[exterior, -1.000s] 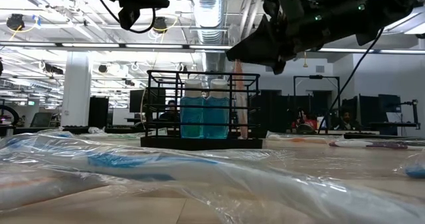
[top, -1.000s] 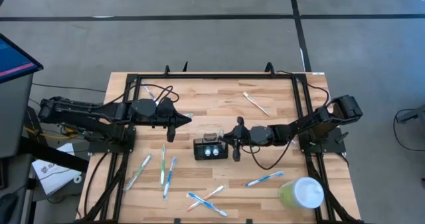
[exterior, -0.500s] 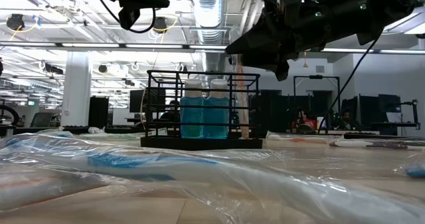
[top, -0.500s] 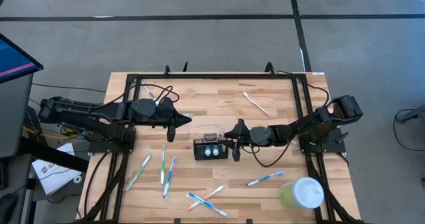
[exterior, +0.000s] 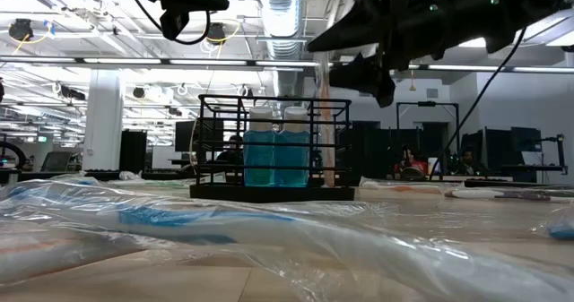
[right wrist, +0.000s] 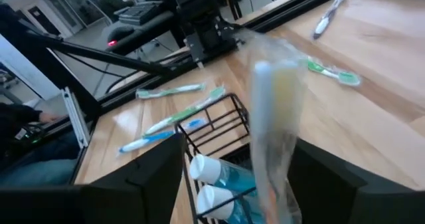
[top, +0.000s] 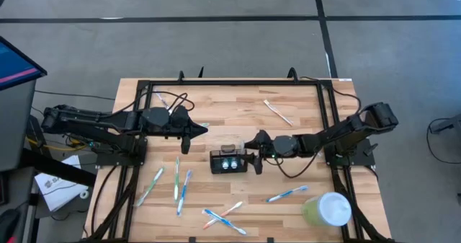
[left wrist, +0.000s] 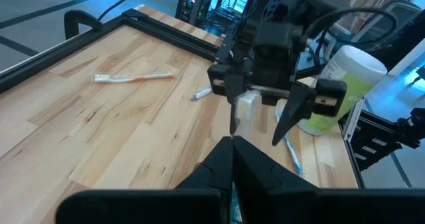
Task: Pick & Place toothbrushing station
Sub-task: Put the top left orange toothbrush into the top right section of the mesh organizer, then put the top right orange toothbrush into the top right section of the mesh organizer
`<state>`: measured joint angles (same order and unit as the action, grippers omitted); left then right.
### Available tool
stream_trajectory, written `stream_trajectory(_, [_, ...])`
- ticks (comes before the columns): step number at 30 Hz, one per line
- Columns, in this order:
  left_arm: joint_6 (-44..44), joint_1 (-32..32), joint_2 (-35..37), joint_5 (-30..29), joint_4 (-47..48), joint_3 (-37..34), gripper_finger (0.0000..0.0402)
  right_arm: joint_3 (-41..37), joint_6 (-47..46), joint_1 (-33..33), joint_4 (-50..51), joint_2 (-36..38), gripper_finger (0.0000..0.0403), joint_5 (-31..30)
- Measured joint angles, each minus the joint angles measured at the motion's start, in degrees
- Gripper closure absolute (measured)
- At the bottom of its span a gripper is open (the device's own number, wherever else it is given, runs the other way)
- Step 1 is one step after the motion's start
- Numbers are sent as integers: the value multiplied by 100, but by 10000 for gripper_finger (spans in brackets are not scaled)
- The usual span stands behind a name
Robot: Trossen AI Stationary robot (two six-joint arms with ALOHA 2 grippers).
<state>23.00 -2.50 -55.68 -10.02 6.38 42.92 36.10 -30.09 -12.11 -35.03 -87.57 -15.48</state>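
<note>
The toothbrushing station (top: 228, 161) is a small black wire rack with two blue bottles (exterior: 273, 159) in it, standing at the table's middle. A toothbrush in a clear wrapper (right wrist: 275, 111) stands upright at the station's right end (exterior: 327, 136). My right gripper (top: 253, 156) is open at that end. Its two fingers (right wrist: 156, 177) stand apart on either side of the wrapped toothbrush and touch nothing. My left gripper (top: 189, 133) hangs shut and empty over the table, to the far left of the station.
Several wrapped toothbrushes lie loose: three at the near left (top: 176, 179), a crossed pair at the near edge (top: 223, 218), one at the near right (top: 287, 194), one at the far right (top: 277, 112). A pale green cup with a white lid (top: 328, 210) stands at the near right corner.
My right gripper has opened from shut and rolled about its own line while staying by the station's right end. The wrapped toothbrush stays upright in the station, now free between the fingers.
</note>
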Motion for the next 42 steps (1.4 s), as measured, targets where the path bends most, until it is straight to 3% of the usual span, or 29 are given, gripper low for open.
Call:
stream_trajectory(23, [-4,0,0,-236,1,-2,402,2,-441,548,3899,2058,183,357])
stream_trajectory(32, [289,0,-1,-572,1,-3,402,4,-408,1291,4858,2809,199,407])
stream_trajectory(42, [306,0,-224,-656,-31,-4,402,4,-66,2498,5243,2794,213,1342])
